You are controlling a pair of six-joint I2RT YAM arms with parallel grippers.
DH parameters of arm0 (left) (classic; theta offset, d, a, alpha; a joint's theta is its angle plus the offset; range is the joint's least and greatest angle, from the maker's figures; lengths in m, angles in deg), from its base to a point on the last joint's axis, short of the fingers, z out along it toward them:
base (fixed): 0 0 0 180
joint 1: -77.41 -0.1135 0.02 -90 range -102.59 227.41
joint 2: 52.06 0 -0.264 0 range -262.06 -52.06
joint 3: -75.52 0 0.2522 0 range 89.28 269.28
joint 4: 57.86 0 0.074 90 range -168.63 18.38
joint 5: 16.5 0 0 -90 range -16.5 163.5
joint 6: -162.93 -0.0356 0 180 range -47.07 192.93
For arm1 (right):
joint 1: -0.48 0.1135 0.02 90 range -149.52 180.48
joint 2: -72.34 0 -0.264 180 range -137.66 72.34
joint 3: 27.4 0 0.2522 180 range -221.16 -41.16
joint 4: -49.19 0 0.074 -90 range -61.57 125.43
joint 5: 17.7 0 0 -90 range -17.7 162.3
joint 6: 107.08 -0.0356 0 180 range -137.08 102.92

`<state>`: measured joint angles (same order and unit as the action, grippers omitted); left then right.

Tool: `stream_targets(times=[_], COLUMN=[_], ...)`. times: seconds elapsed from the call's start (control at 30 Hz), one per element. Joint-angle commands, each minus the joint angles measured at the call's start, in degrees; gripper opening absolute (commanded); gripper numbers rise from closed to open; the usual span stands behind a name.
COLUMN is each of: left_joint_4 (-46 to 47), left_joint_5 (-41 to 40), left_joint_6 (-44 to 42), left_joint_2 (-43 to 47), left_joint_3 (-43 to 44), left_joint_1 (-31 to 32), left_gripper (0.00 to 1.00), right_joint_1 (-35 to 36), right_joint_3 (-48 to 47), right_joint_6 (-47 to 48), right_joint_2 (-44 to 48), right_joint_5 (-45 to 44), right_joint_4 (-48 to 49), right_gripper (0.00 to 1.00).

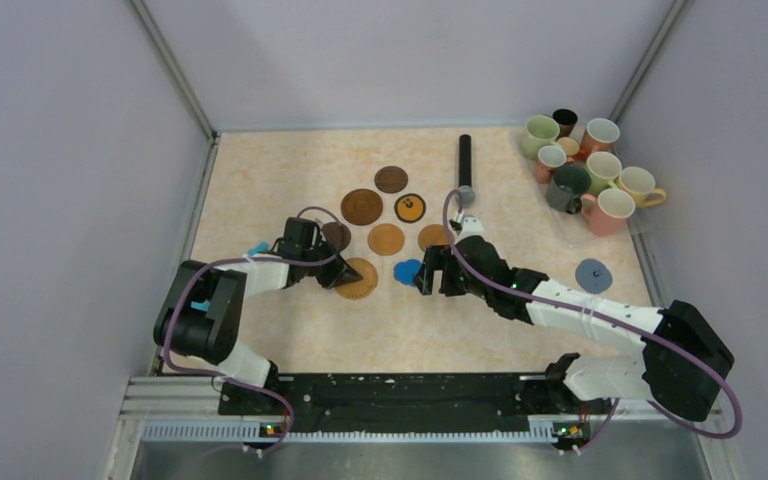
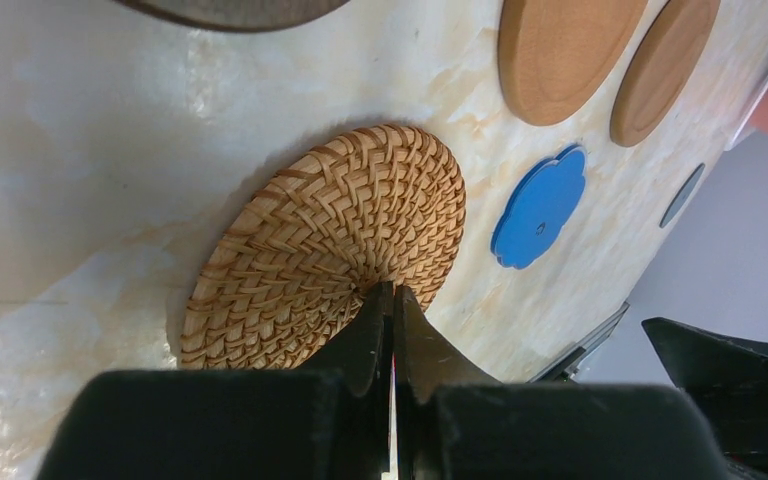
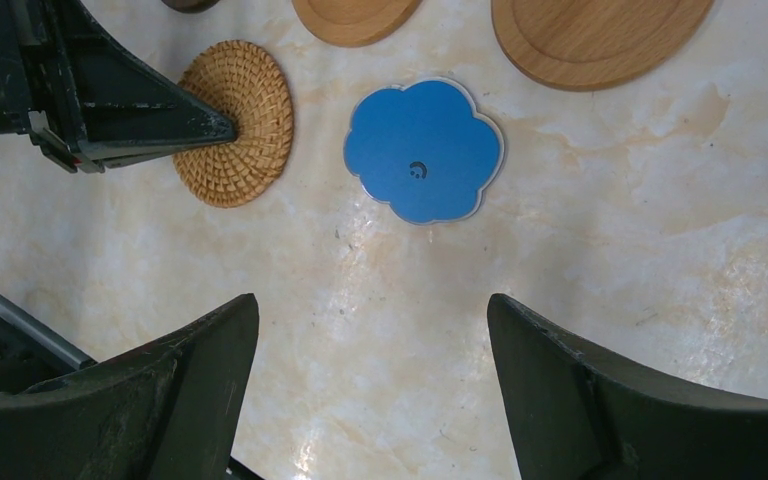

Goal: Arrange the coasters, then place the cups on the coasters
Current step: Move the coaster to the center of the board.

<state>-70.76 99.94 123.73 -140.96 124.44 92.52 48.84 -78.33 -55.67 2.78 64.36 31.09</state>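
My left gripper (image 2: pixel 393 292) is shut, its tips resting on the middle of a woven rattan coaster (image 2: pixel 335 240) that lies flat on the table. In the top view that coaster (image 1: pixel 360 280) lies left of a blue flower-shaped coaster (image 1: pixel 406 270). My right gripper (image 3: pixel 372 305) is open and empty, hovering just to the right of the blue flower coaster (image 3: pixel 423 150). Several round brown and tan coasters (image 1: pixel 361 207) and a black-and-orange one (image 1: pixel 410 207) lie behind. A grey-blue coaster (image 1: pixel 593 273) lies alone at the right. The cups (image 1: pixel 585 170) stand clustered at the back right.
A long black cylinder (image 1: pixel 465 160) lies behind the coasters, near the back middle. Grey walls close in the table on the left, back and right. The cups crowd the back right corner.
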Motion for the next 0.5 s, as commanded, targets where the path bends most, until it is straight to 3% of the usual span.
stream_targets(times=[0.0, 0.47], left_joint_4=[0.8, 0.0], left_joint_5=[-4.5, -5.5], left_joint_6=[-2.7, -3.9], left_joint_2=[-3.1, -5.9], left_joint_3=[1.1, 3.8], left_joint_1=[0.4, 0.5], left_gripper=[0.00, 0.00], right_joint_1=[0.1, 0.1], right_joint_3=[-1.8, -2.0], right_joint_6=[0.5, 1.0], right_joint_2=[1.0, 0.7], right_joint_5=[-1.3, -1.5], right_joint_4=[0.6, 0.0], right_gripper=[0.84, 0.84])
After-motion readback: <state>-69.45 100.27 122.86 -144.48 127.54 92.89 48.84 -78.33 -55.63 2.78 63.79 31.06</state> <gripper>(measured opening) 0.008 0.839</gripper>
